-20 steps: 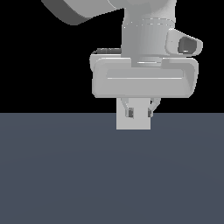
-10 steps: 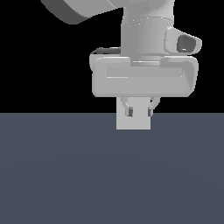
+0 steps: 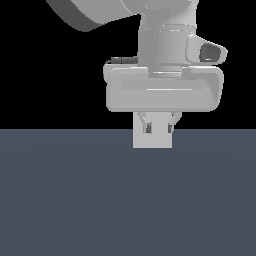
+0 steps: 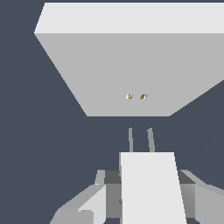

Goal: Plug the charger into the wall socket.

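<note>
My gripper (image 3: 159, 127) hangs at the middle of the exterior view, fingers pointing down. In the wrist view the gripper (image 4: 146, 186) is shut on the charger (image 4: 148, 192), a white-grey block with two short prongs (image 4: 130, 140) at its far end. The prongs point at the wall socket (image 4: 131, 65), a light-grey upright plate with two tiny orange-brown holes (image 4: 135, 96). A gap of dark floor lies between prongs and plate. In the exterior view the socket (image 3: 152, 141) shows as a pale square behind my fingertips. I cannot make out the charger there.
A flat dark blue-grey table (image 3: 75, 200) fills the lower half of the exterior view and surrounds the plate in the wrist view (image 4: 26, 131). Black background lies above it. Nothing else stands in view.
The hand has barely shifted, only a slight settling of the wrist. The grip on the charger and the plate's place look the same.
</note>
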Robot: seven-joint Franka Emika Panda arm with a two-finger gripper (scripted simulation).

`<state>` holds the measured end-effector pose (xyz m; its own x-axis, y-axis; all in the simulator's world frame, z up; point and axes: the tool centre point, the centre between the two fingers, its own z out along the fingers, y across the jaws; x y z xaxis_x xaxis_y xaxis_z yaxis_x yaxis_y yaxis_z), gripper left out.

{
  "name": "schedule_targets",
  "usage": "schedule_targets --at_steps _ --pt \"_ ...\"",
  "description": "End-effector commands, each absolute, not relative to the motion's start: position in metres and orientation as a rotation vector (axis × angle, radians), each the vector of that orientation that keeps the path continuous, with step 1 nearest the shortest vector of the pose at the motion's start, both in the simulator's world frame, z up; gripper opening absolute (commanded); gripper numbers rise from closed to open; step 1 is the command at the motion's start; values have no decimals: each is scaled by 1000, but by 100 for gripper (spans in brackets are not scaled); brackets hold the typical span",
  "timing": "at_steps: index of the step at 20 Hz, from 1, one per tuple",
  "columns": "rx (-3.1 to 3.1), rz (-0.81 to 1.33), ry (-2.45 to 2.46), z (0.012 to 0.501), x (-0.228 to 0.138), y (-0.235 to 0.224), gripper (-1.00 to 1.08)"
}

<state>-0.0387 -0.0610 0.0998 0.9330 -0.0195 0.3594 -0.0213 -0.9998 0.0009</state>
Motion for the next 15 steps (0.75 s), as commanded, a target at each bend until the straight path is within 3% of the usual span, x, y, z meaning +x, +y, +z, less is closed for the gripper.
schedule_targets --at_steps 1,15 --pt "3083 574 -32 100 -32 -61 -100" --pt "3084 574 -32 100 4 -62 -100"
